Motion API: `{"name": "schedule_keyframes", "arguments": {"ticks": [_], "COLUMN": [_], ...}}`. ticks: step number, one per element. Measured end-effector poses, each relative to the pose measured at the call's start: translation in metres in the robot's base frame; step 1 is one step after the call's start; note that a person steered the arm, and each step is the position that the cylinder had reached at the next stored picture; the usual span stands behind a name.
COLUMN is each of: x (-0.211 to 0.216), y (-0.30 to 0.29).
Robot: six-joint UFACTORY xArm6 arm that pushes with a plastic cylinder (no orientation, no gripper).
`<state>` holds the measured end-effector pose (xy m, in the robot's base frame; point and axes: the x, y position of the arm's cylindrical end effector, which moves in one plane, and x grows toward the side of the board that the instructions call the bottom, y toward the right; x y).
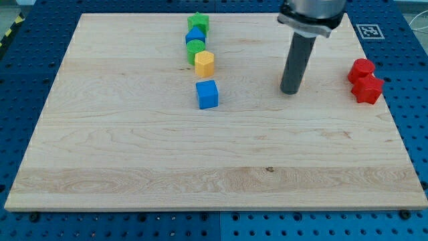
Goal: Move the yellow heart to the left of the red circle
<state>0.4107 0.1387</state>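
Note:
The yellow heart (204, 63) lies at the board's upper middle, at the lower end of a short column of blocks. Two red blocks lie touching at the view's right edge of the board. The upper one (361, 69) looks like the red circle. The lower one (368, 89) has a more jagged outline. My tip (289, 91) rests on the board between the yellow heart and the red blocks. It is about 125 px right of the heart and 105 px left of the red blocks, touching no block.
Above the yellow heart stand a green circle (195, 48), a blue block (194, 35) and a green star (198, 22) in a tight column. A blue cube (207, 94) lies just below the heart. The wooden board (134, 167) sits on a blue perforated table.

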Motion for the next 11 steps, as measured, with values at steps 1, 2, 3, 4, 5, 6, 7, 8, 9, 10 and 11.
{"name": "schedule_keyframes", "arguments": {"ticks": [1, 2, 3, 4, 5, 6, 7, 8, 9, 10, 11], "x": [-0.004, -0.006, -0.026, -0.032, -0.032, -0.032, -0.035, -0.044, -0.067, -0.084, -0.073], "y": [-0.003, -0.052, -0.049, -0.024, -0.023, -0.015, 0.01, 0.027, 0.027, 0.034, 0.056]}}
